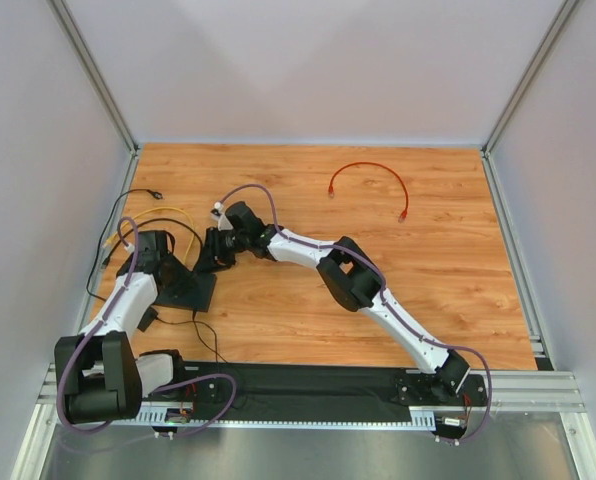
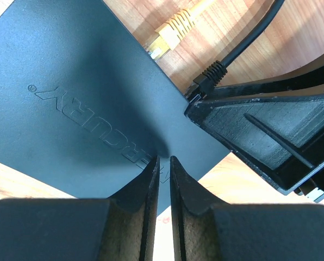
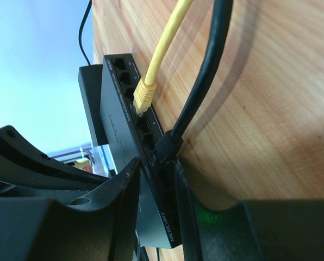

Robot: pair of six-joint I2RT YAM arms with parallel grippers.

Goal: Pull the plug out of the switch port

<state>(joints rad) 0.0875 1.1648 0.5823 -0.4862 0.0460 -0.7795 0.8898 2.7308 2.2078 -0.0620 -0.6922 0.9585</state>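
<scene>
The switch (image 1: 200, 290) is a flat black box at the table's left; its top (image 2: 69, 81) bears an embossed logo. A yellow plug (image 3: 143, 98) sits in a middle port and a black plug (image 3: 167, 149) in a port near the end; both also show in the left wrist view, the yellow plug (image 2: 164, 41) and the black plug (image 2: 208, 76). My left gripper (image 2: 164, 160) is nearly shut on nothing, with its tips on the switch top (image 1: 168, 268). My right gripper (image 3: 155, 162) is open and straddles the switch's edge (image 3: 116, 109) at the black plug, one finger (image 3: 178, 185) beside the plug.
A yellow cable (image 1: 163, 212) and a black cable (image 1: 128, 200) loop behind the switch near the left wall. A loose red cable (image 1: 370, 167) lies at the back right. More thin black wire runs toward the front rail (image 1: 308, 395).
</scene>
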